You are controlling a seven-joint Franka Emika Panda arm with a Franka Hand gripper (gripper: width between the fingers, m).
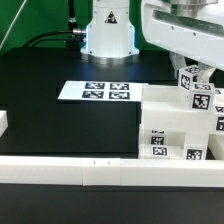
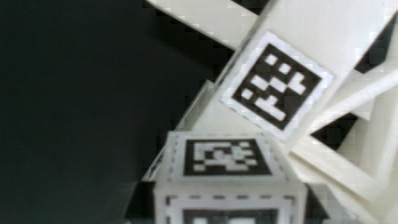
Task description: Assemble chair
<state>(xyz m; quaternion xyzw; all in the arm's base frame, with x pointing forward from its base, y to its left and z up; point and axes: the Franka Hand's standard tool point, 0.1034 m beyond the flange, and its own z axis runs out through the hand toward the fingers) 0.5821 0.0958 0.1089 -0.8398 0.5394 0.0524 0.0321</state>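
Observation:
The chair parts stand at the exterior view's right: a chunky white seat block with tagged pieces on and beside it. My gripper hangs over them from above, at a small tagged cube. In the wrist view this cube fills the space at the gripper, which looks shut on it. The fingers themselves barely show. Beyond the cube, white beams lie crossed below, one carrying a large tag.
The marker board lies on the black table behind the parts. A long low white rail runs along the front. A white piece sits at the left edge. The robot base stands at the back.

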